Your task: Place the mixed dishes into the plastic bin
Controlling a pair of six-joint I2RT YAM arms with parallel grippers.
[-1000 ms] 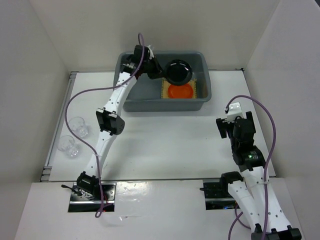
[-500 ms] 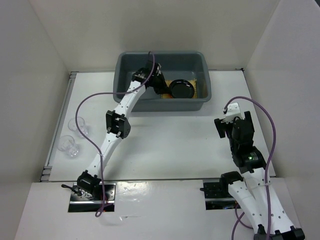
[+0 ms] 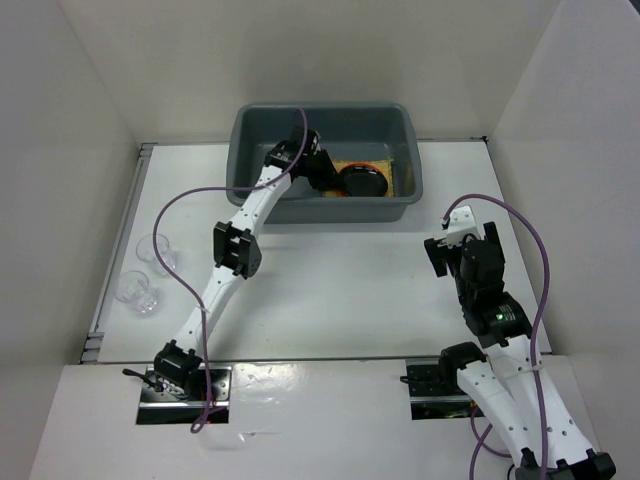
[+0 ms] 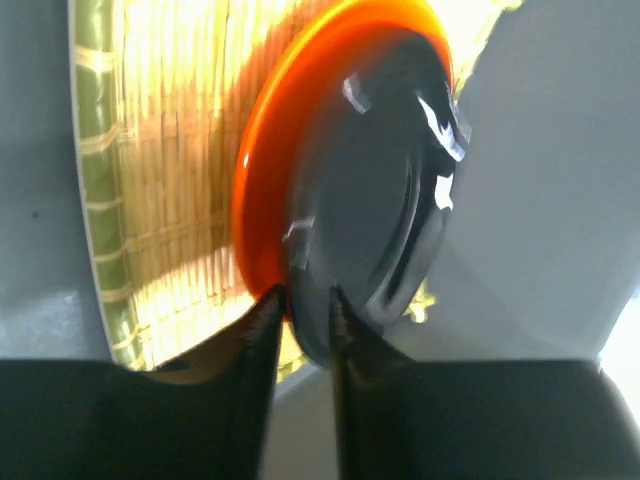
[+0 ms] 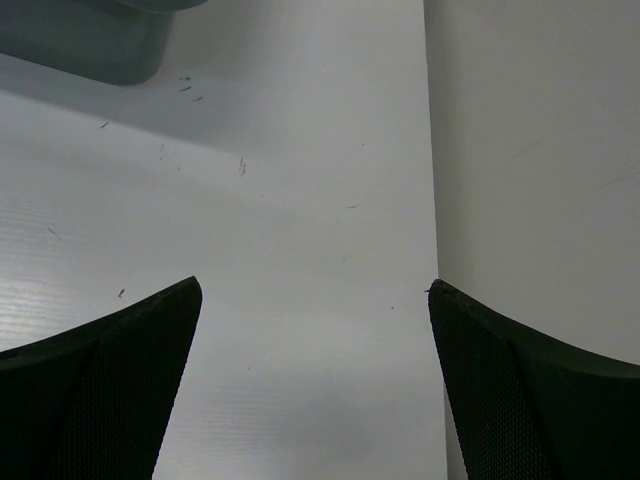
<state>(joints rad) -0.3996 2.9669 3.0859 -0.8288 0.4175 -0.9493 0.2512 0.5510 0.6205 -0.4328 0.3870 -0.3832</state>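
Black plate [image 4: 372,200] edge within left tool [image 4: 305,298]

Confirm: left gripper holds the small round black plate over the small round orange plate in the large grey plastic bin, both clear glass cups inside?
No: both clear glass cups stand on the white table, outside the grey plastic bin, as the top external view shows. The left gripper has also let go of the black plate. The rest holds.
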